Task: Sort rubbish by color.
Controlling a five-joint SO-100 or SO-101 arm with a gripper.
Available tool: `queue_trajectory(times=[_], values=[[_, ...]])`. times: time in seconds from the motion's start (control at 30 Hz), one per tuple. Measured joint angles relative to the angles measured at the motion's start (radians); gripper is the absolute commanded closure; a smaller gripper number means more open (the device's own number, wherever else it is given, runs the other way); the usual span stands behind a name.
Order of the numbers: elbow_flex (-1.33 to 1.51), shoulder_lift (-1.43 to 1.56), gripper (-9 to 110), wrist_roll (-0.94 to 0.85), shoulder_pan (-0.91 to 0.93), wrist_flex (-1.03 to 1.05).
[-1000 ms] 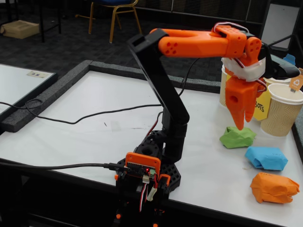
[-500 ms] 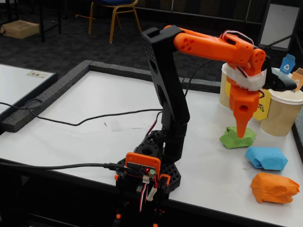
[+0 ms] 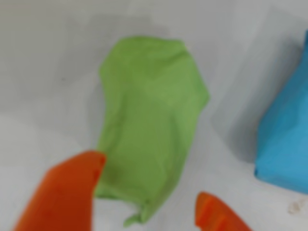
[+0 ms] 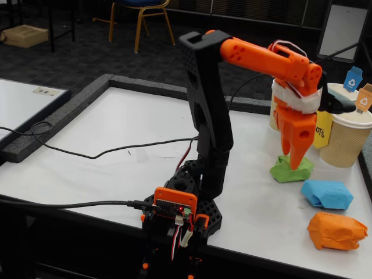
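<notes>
The green paper wad lies on the white table, and it also shows in the fixed view. My gripper points straight down over it, open, one orange finger on each side of the wad's near end. In the fixed view the gripper hangs just above the wad or touches it; I cannot tell which. The blue wad lies to the right in the wrist view. In the fixed view the blue wad and the orange wad lie nearer the table's front edge.
Two beige ribbed paper cups stand behind the green wad, with a blue tag and an orange tag above them. A black cable crosses the table to the arm's base.
</notes>
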Motion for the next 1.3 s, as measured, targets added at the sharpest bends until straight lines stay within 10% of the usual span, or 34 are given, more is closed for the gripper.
queue_trajectory(times=[0.6, 1.3], values=[[0.000, -0.158, 101, 0.000, -0.002, -0.169], [-0.189, 0.244, 101, 0.295, -0.002, 0.186]])
